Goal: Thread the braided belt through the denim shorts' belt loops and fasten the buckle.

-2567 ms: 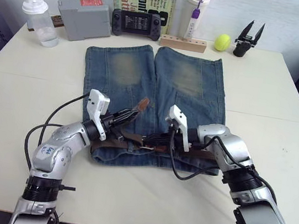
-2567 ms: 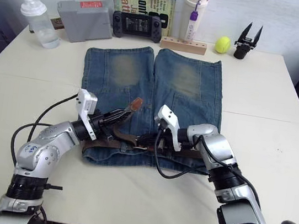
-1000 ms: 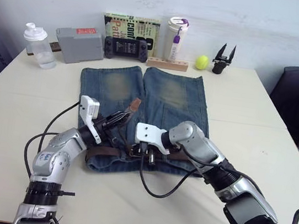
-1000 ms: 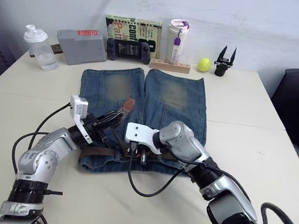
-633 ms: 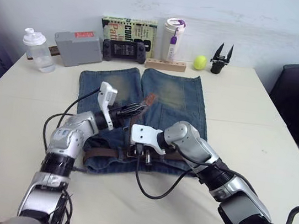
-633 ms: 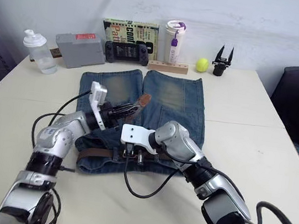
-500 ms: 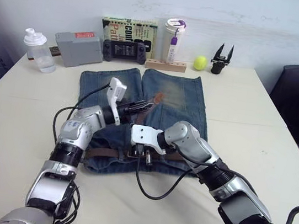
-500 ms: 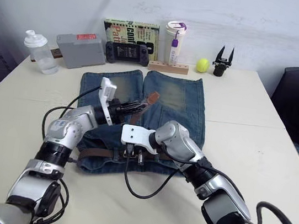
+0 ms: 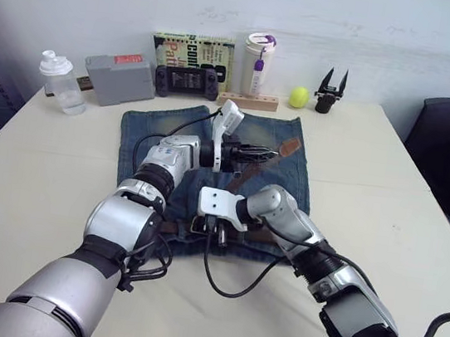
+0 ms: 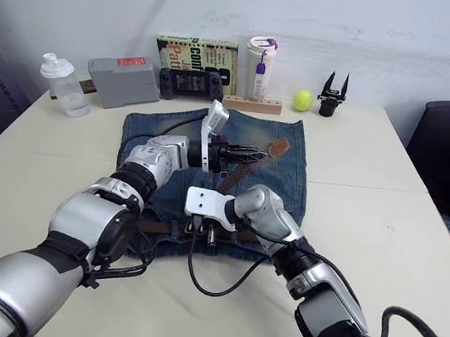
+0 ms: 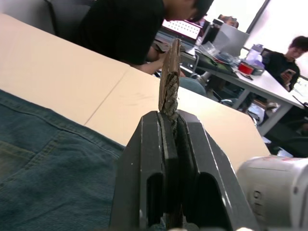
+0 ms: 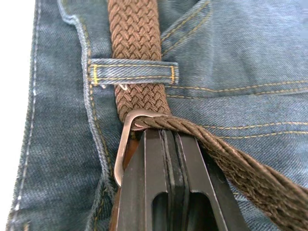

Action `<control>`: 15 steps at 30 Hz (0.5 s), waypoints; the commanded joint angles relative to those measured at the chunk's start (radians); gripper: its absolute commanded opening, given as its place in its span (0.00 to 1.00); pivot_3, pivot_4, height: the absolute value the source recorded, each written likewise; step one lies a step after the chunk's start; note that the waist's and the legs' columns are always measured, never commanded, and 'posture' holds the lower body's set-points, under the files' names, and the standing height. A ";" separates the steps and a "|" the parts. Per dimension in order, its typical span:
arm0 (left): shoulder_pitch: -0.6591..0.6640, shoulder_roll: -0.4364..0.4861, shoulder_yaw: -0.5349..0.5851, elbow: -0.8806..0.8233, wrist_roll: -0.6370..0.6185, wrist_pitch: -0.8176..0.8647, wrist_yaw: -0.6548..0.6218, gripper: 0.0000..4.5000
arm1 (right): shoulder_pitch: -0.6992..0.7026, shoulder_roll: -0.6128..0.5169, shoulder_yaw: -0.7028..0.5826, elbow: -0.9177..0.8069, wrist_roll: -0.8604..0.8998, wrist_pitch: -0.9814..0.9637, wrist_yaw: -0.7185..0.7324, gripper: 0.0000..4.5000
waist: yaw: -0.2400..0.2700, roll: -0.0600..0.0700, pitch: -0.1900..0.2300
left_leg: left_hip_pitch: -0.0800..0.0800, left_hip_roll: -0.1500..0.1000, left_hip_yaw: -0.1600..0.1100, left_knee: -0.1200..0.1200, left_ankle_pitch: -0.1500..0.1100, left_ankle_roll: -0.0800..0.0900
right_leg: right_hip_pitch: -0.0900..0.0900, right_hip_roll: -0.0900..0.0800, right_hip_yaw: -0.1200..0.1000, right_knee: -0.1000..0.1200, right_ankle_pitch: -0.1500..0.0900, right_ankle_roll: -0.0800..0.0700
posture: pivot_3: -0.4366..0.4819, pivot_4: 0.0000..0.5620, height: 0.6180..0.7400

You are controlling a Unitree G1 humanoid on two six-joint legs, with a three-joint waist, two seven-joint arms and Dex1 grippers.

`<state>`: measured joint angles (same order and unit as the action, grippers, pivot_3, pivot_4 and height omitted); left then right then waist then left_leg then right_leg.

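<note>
The denim shorts [image 9: 294,187] lie flat on the table, waistband toward me. The braided belt [image 12: 136,43] runs under one of the belt loops [image 12: 132,71] to the silver buckle [image 12: 124,147]. My right gripper [image 12: 163,137] is shut on the buckle at the waistband [image 9: 210,228]. From there the strap [image 10: 237,173] rises slanting over the shorts to its leather tip [image 9: 290,146]. My left gripper [image 9: 262,152] is shut on the strap just behind that tip [image 11: 169,72], held above the shorts' right leg.
Along the table's far edge stand a clear bottle [image 9: 57,82], grey box [image 9: 120,78], book [image 9: 193,50], game controller [image 9: 185,82], white tumbler [image 9: 257,62], wooden block [image 9: 249,101], tennis ball [image 9: 299,98] and a black tool [image 9: 331,81]. People sit at desks [image 11: 120,33] beyond.
My left gripper has carried the belt tip up and to the right across the shorts, drawing the strap taut from the buckle. My right gripper has stayed at the waistband.
</note>
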<state>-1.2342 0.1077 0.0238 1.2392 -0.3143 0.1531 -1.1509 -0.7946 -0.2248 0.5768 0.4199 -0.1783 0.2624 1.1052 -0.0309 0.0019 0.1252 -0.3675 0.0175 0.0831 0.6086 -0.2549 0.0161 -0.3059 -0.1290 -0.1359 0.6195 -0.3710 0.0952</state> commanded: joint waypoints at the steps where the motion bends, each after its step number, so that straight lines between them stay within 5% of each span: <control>1: -0.172 -0.050 0.091 -0.111 -0.072 -0.104 -0.057 0.00 | 0.202 0.010 0.181 0.295 -0.137 0.087 -0.023 0.01 | 0.000 0.001 0.001 | 0.000 0.000 -0.001 0.000 0.000 0.000 | 0.000 0.000 0.000 0.000 0.000 0.000 | 0.48 0.27 0.65; 4: -0.124 -0.017 0.079 -0.124 -0.039 -0.110 -0.048 0.00 | 0.243 -0.047 0.082 0.149 -0.086 0.136 -0.052 0.01 | 0.002 0.002 0.002 | 0.000 0.000 -0.002 0.000 0.000 0.000 | -0.001 0.000 -0.001 0.000 0.000 0.000 | 0.48 0.27 0.65; 9: -0.032 0.051 0.063 -0.149 0.015 -0.126 -0.004 0.00 | 0.346 -0.183 -0.120 -0.332 0.069 0.380 -0.006 0.01 | 0.039 0.008 0.014 | -0.009 -0.002 -0.002 0.002 0.000 0.000 | -0.011 -0.002 -0.001 0.000 0.002 0.000 | 0.48 0.27 0.65; 15: 0.087 0.128 0.040 -0.230 0.052 -0.116 0.006 0.00 | 0.359 -0.294 -0.365 -0.794 0.338 0.686 -0.001 0.01 | 0.060 -0.003 0.034 | -0.059 -0.006 0.002 0.015 0.014 0.010 | -0.047 -0.003 0.000 0.007 0.010 -0.005 | 0.48 0.27 0.65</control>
<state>-1.1364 0.2221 0.0407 1.0843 -0.2584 0.0595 -1.1543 -0.4594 -0.4809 0.2392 -0.2940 0.0996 0.8269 1.0789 0.0292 -0.0010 0.1593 -0.4349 0.0095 0.0838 0.6279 -0.2429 0.0302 -0.3579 -0.1315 -0.1365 0.6263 -0.3605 0.0915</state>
